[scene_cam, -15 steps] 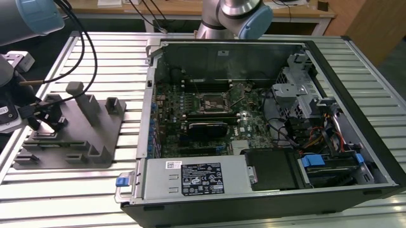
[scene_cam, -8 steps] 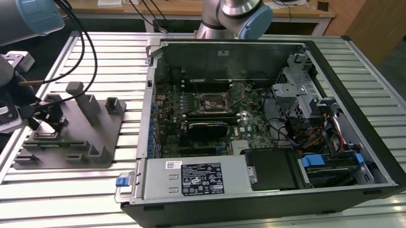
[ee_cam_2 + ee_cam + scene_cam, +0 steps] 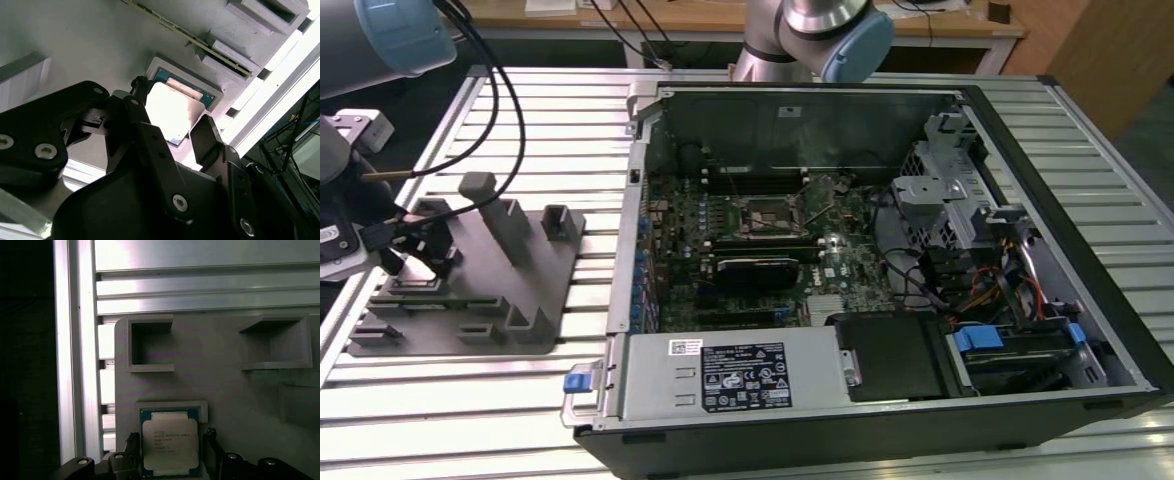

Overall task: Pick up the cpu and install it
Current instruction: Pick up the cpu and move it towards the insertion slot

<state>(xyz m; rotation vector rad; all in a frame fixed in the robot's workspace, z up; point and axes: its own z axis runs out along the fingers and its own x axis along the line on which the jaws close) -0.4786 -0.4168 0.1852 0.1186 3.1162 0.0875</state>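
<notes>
The cpu (image 3: 171, 447) is straddled by the gripper (image 3: 171, 105) at the exterior view's far left.
Jaws are seen spread, with the chip lying flat between them in the grey holder (image 3: 225, 390), untouched.

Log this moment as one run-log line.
gripper: open, straddling cpu | cpu: seated in grey holder pocket, not lifted

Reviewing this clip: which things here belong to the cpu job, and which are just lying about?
Job in hand:
- cpu, seated in a holder pocket
- claw, open, straddling the cpu
- socket

Lying about:
- power supply
- drive cage
- cables
</notes>
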